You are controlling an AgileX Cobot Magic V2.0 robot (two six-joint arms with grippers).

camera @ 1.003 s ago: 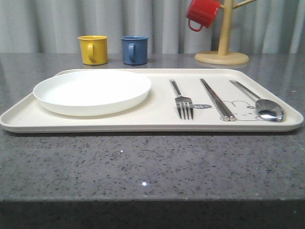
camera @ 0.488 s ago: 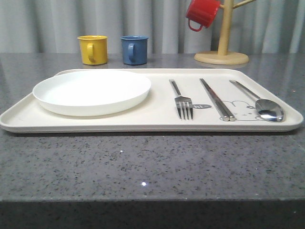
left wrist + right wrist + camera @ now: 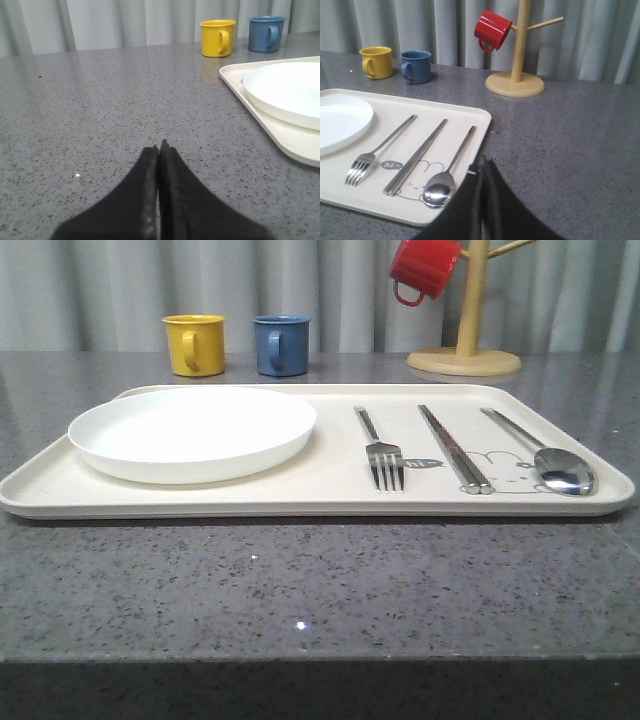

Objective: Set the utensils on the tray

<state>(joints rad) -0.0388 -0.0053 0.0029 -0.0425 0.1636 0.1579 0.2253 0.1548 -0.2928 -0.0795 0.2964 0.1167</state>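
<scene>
The cream tray (image 3: 330,485) lies across the middle of the table. On its right half lie a silver fork (image 3: 383,456), a pair of chopsticks (image 3: 455,449) and a spoon (image 3: 556,466), side by side. The same fork (image 3: 375,151), chopsticks (image 3: 416,155) and spoon (image 3: 445,177) show on the tray (image 3: 465,115) in the right wrist view. My right gripper (image 3: 483,162) is shut and empty, just off the tray's right edge by the spoon. Over bare table left of the tray (image 3: 260,120), my left gripper (image 3: 159,148) is shut with nothing in it.
A round white plate (image 3: 192,432) takes up the tray's left half. Behind the tray stand a yellow mug (image 3: 195,344) and a blue mug (image 3: 282,344). At the back right a wooden mug tree (image 3: 466,340) holds a red mug (image 3: 422,268).
</scene>
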